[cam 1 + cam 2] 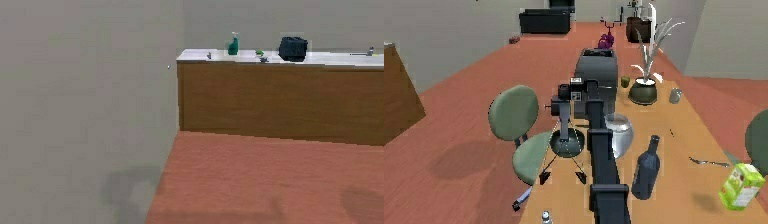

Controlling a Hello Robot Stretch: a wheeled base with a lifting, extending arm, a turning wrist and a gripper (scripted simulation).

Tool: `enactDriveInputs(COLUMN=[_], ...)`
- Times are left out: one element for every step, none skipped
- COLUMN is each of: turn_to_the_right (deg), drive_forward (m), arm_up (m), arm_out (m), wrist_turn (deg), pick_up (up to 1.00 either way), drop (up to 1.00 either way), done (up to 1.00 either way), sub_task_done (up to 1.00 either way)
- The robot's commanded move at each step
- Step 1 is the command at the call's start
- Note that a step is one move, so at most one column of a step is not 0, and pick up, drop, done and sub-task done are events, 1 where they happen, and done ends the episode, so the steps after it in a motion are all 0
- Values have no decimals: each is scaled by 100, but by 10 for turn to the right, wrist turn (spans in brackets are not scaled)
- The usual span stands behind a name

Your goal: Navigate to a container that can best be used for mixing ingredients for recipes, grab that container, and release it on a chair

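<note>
Rounded glassy bowl (translucent) beside dark square arm.

I see the gripper now: green chair just left of it, glass bowl just right of it on the table, dark bottle further right, black machine beyond.
</note>
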Motion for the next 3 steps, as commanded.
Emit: enactDriveInputs(turn_to_the_right=[0,0,0], drive_forward=[0,0,0], arm_up=[0,0,0], arm_out=[0,0,0], wrist_turn=[450,450,450], pick_up=[0,0,0], drop=[0,0,0], done=[0,0,0], sub_task_done=[0,0,0])
